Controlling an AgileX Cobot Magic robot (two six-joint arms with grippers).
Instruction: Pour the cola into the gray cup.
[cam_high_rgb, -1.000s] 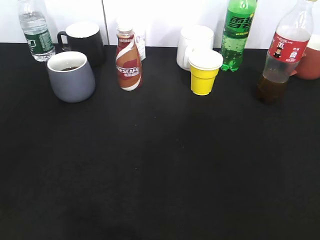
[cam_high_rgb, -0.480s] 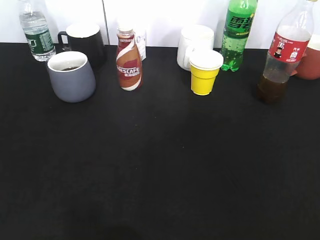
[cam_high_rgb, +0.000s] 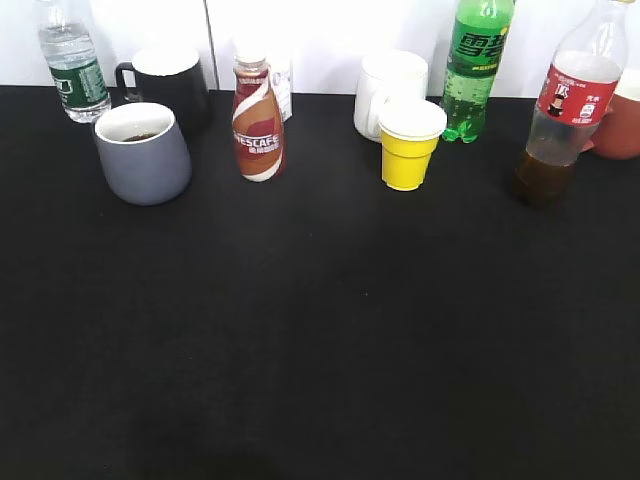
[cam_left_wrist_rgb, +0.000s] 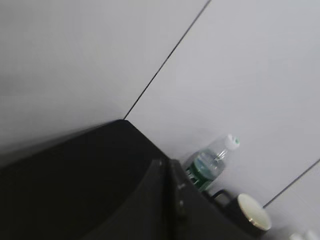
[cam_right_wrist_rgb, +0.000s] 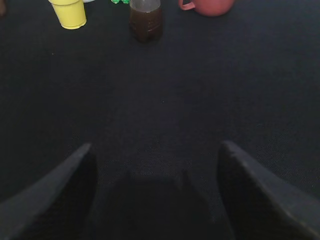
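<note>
Nothing moved since earlier frames; tall clear red-labelled cola bottle (cam_high_rgb: 562, 105) standing apart from rounded blue-gray ceramic mug (cam_high_rgb: 143, 152), already holding dark liquid. Right claw (cam_right_wrist_rgb: 155, 192) wide and empty, left claw (cam_left_wrist_rgb: 167, 200) closed, empty. Looks poured.

Black tabletop (cam_high_rgb: 320, 340), front and middle bare. All items stand upright along the far edge. From 10 o'clock: water bottle (cam_high_rgb: 70, 60), black mug (cam_high_rgb: 168, 80), gray cup (cam_high_rgb: 142, 152) just in front of it with dark liquid inside. Toward 12 o'clock: coffee bottle (cam_high_rgb: 257, 118), white mug (cam_high_rgb: 388, 90), yellow cup (cam_high_rgb: 408, 145), green soda bottle (cam_high_rgb: 476, 65). At 2 o'clock: cola bottle (cam_high_rgb: 562, 110), red mug (cam_high_rgb: 622, 125).
</note>
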